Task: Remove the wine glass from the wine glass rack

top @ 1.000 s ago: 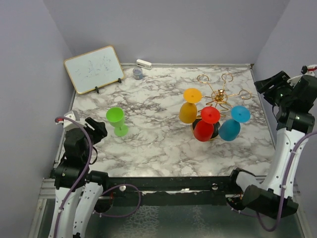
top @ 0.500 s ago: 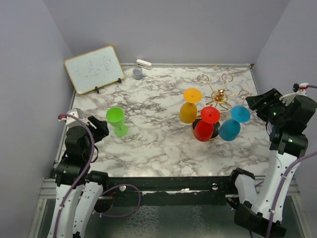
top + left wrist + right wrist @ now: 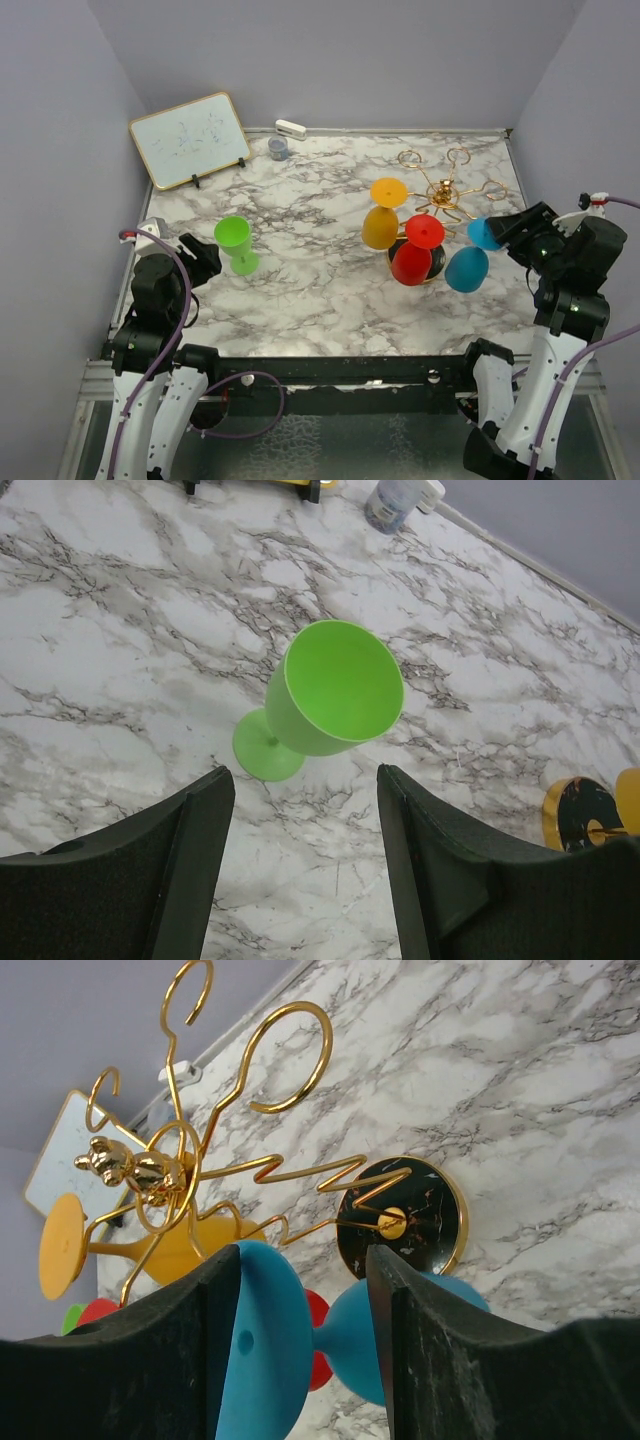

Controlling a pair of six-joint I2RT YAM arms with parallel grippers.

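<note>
To my left, the left claw hangs partly open and empty just beside the green glass, which stands upright on the marble table. Right of centre, the gold rack holds the orange glass, the red glass and the blue glass upside down. The right claw, jaws half apart, straddles the blue glass's foot without clamping it.
</note>
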